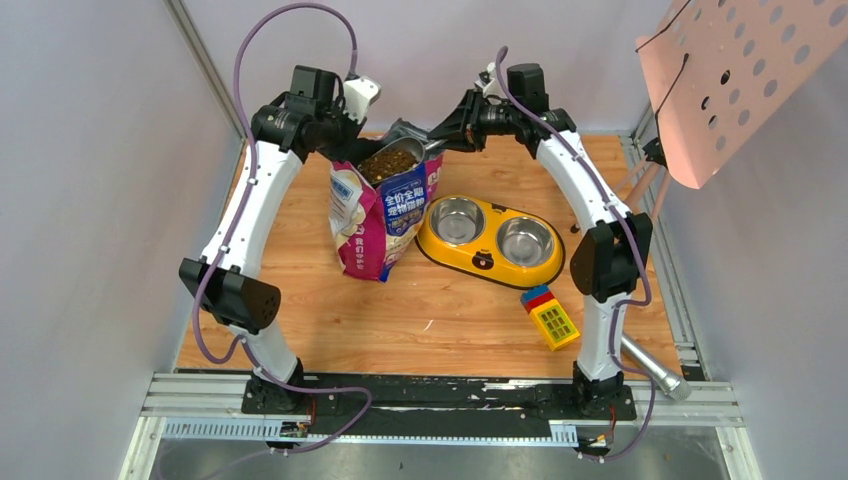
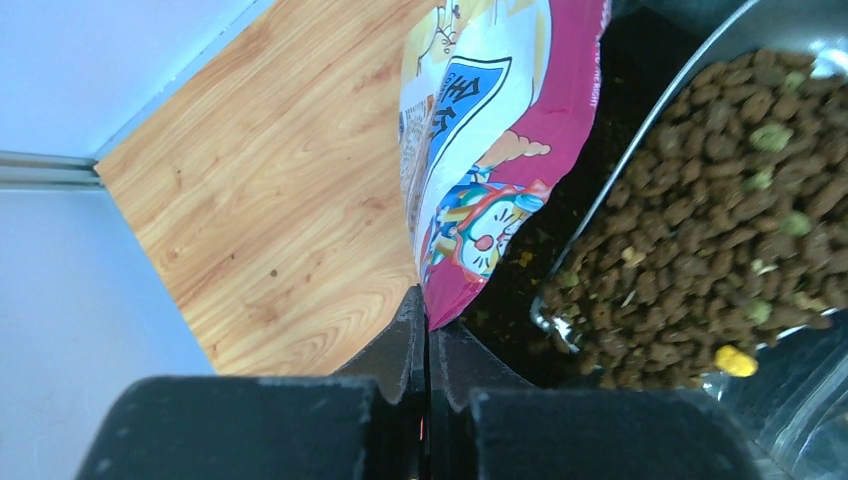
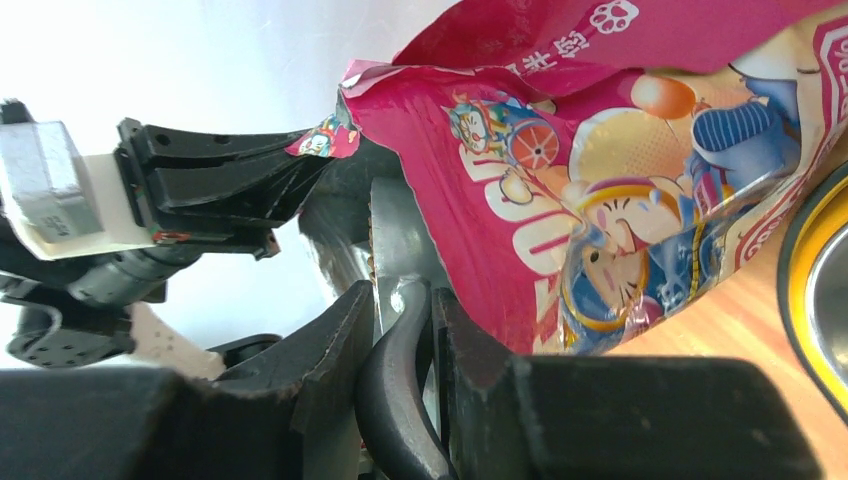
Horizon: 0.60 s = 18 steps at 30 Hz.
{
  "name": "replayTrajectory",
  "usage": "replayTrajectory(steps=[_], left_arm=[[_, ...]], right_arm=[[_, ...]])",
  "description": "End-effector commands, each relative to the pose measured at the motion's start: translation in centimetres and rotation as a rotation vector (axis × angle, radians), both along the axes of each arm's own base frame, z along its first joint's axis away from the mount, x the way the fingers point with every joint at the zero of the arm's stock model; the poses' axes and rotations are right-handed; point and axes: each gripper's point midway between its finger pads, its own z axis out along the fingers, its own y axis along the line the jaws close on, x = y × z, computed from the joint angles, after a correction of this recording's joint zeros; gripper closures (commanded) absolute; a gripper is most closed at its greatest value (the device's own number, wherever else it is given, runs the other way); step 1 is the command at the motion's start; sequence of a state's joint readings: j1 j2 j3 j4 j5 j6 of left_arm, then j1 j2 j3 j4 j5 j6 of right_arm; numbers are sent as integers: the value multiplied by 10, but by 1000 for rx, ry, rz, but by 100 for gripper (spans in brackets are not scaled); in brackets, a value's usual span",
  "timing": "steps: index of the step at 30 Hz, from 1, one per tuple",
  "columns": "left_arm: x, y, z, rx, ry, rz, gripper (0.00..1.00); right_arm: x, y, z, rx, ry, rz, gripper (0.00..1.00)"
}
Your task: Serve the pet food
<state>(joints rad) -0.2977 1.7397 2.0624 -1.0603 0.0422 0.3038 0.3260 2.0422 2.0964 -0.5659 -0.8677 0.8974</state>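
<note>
Pet food point(image 1: 388, 163), a heap of small brown pellets, lying in a metal scoop point(image 1: 412, 147) right over the open mouth of the bag point(image 1: 385, 230), just out to the left of the right gripper point(image 1: 447, 132). Long axis of the scoop running roughly sideways, handle at that gripper, filled end at the bag, carried about level and brim-full. Right gripper pinching the scoop's dark handle, fingers point(image 3: 340, 330) closed partway around it. Left gripper point(image 1: 335, 125) pressed together on the bag's top edge, on the side of the mouth away from the scoop, holding the bag upright. Yellow feeder point(image 1: 482, 262) flat on the tabletop point(image 1: 300, 300), below the right gripper, back toward that arm's base and a little to its right; closest steel bowl point(image 1: 457, 220) just beside the bag. Right arm plainly the nearer one to the feeder. Next, probably: lifting clear of the bag's lip, drawing back over that bowl, then tipping. Likely hazard: pellets spilling from so full a load.
</note>
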Motion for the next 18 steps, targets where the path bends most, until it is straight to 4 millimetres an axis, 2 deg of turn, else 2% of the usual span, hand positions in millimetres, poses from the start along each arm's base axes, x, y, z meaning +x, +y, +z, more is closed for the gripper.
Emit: replayTrajectory(steps=[1,7,13,18], left_arm=[[-14,19,79,26,-247,-2,100],[-16,25,81,64,-245,4,100],[-10,24,80,68,-239,7,100],[-9,35,79,104,-242,48,100]], right_arm=[[-10,-15,40,140,54,44,100],[-5,-27,39,192,146,36,100],[-5,-33,48,228,146,60,100],[-1,-47,54,247,118,62,100]])
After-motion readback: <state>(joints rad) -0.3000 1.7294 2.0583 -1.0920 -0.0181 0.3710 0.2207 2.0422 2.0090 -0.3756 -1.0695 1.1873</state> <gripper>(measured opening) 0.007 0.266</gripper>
